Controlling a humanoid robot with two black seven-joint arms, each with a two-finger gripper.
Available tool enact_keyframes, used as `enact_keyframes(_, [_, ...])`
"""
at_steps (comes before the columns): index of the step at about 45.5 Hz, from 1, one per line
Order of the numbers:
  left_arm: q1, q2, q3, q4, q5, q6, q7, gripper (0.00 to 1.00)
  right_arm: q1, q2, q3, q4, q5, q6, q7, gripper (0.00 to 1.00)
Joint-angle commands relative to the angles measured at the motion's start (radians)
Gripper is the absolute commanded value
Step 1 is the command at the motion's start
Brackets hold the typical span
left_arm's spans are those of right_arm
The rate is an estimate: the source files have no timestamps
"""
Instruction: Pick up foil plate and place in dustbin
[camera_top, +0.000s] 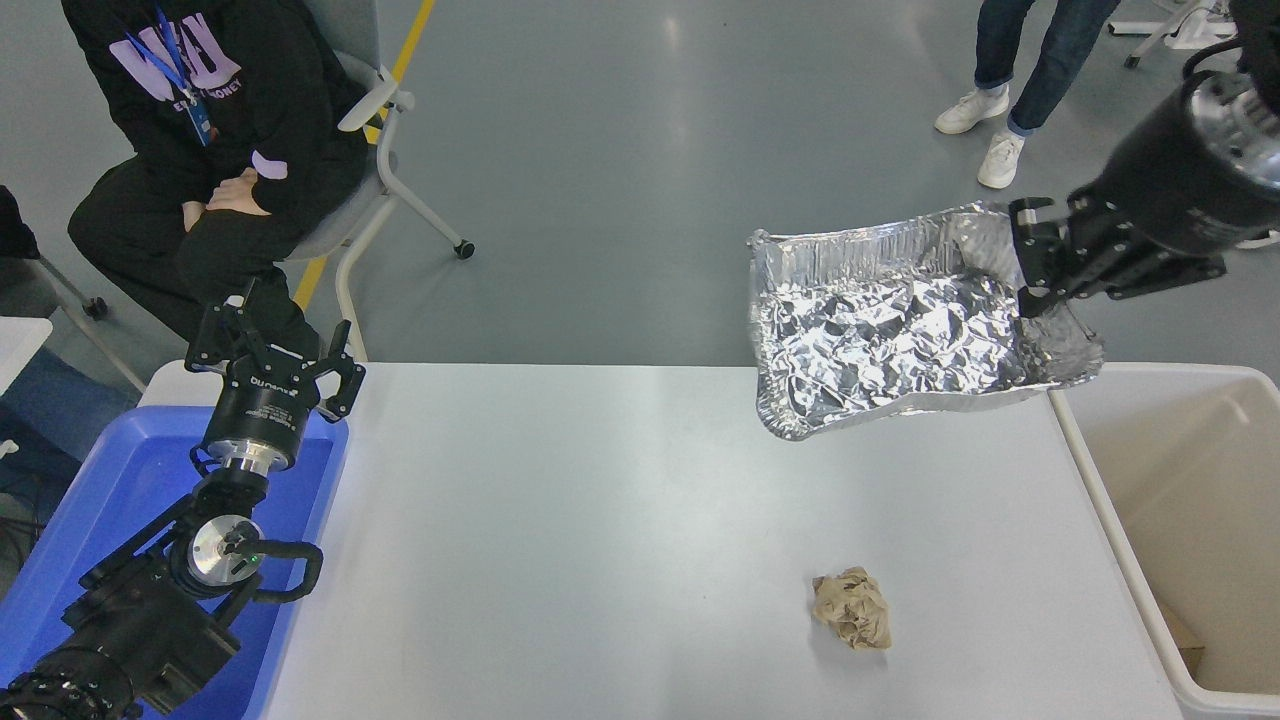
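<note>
Head view: your right gripper (1040, 275) has its fingers (1030, 262) pinching the right-hand rim of the foil plate (890, 340), and the plate hangs in the air, clear of the white bench (600, 520). It sits over the bench's far right corner, tilted with its left corner lowest, and its right end just reaches the far-left corner of the dustbin's rim. Most of the plate is not yet over the bin's opening.

The step in hand looks like the carry to the bin. To do it well, take the plate further to your right until its whole body is above the cream inside of the dustbin, not only the gripped edge. The foil is thin and crinkled, so it will likely flex and swing from a single rim pinch; move steadily and avoid jerks. Hold enough height that the low left corner clears the bin's rim, or it may catch and bend. Release only when the plate is centred over the opening.

The crumpled brown paper ball (851, 607) lies on the bench well below the plate's path and needs no attention. Your left gripper (272, 352) is parked at the lower left above the blue tub (110, 470), fingers spread, holding nothing.
</note>
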Motion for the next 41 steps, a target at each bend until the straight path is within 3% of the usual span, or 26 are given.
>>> enact_keyframes(1, [0.001,0.000,-0.001,0.000,0.000,0.000,-0.001,0.98,0.004,-0.229,-0.171,-0.088,-0.056,0.000,0.000,0.00])
enact_keyframes(13, [0.001,0.000,-0.001,0.000,0.000,0.000,-0.001,0.98,-0.048,-0.478,-0.246,-0.221,-0.123,0.000,0.000,0.00])
enact_keyframes(20, [0.001,0.000,-0.001,0.000,0.000,0.000,-0.001,0.98,-0.215,-0.542,-0.223,-0.229,-0.120,-0.266,0.000,0.00])
enact_keyframes(27, [0.001,0.000,-0.001,0.000,0.000,0.000,-0.002,0.98,-0.474,-0.547,-0.156,-0.255,-0.094,-0.552,0.001,0.00])
enact_keyframes(30, [0.001,0.000,-0.001,0.000,0.000,0.000,-0.002,0.98,-0.693,-0.533,-0.023,-0.298,-0.012,-0.679,0.001,0.00])
enact_keyframes(41, [-0.001,0.000,-0.001,0.000,0.000,0.000,-0.002,0.98,-1.359,-0.374,0.467,-0.614,0.128,-0.777,0.001,0.00])
